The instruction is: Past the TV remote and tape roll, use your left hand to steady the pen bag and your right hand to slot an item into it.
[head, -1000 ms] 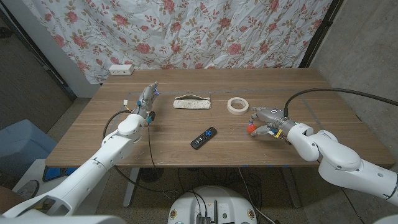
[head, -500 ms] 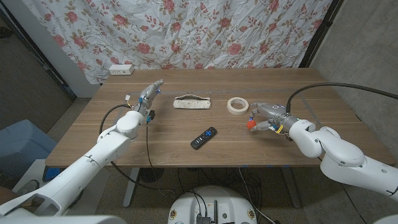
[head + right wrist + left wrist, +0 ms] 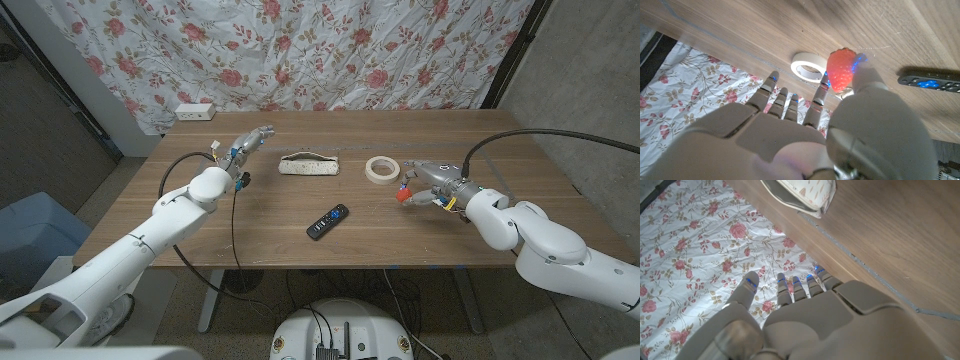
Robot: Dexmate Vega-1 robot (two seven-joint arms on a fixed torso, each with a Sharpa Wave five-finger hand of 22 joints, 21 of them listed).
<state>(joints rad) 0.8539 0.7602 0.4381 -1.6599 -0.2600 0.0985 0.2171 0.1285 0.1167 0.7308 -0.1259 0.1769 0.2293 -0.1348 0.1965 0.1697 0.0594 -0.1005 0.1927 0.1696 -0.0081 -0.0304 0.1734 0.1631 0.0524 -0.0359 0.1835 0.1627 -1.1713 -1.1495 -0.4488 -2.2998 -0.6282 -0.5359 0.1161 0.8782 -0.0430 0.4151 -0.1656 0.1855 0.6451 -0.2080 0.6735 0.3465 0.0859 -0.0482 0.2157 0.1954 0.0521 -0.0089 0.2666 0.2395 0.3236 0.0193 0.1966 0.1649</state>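
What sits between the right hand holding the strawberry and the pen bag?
In the head view, the tape roll lies between the right hand, which holds the strawberry, and the pen bag; otherwise bare wood.

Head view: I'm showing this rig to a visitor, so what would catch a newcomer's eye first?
Probably the red strawberty-like item pinched in the right hand, just right of the tape roll. Next, the pale pen bag at the table's middle back, with the left hand reaching toward it, fingers apart. The black TV remote lies nearer the front edge.
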